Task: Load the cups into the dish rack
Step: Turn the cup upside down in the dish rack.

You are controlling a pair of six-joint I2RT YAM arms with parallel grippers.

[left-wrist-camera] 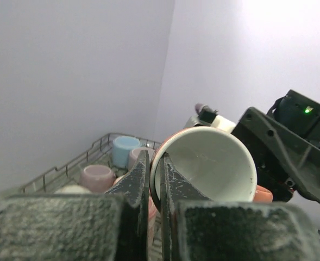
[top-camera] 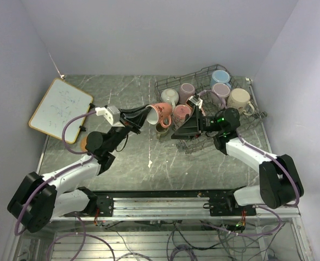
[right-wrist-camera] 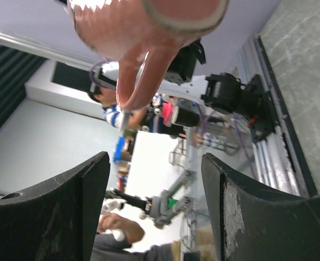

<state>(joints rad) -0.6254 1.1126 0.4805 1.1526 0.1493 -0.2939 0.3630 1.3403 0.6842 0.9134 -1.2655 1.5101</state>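
My left gripper (left-wrist-camera: 155, 174) is shut on the rim of a salmon-pink cup (left-wrist-camera: 214, 163) with a pale inside, one finger inside and one outside. In the top view this cup (top-camera: 160, 113) hangs tilted at the dish rack's (top-camera: 246, 122) left edge, off the left gripper (top-camera: 146, 115). The right gripper (top-camera: 182, 129) stands open just right of it, high above the rack's front. From the right wrist, the held cup (right-wrist-camera: 143, 32) and its handle show above the open right gripper (right-wrist-camera: 154, 190), with nothing between the fingers. Several cups sit in the rack, among them light blue (top-camera: 220, 78), mauve (top-camera: 221, 90) and cream (top-camera: 239, 99).
A small olive-brown cup (top-camera: 162, 129) sits on the marble table just below the held cup. A wood-framed whiteboard (top-camera: 60, 110) lies at the left, with a cork coaster (top-camera: 83, 143) near the left arm. Walls close in on three sides.
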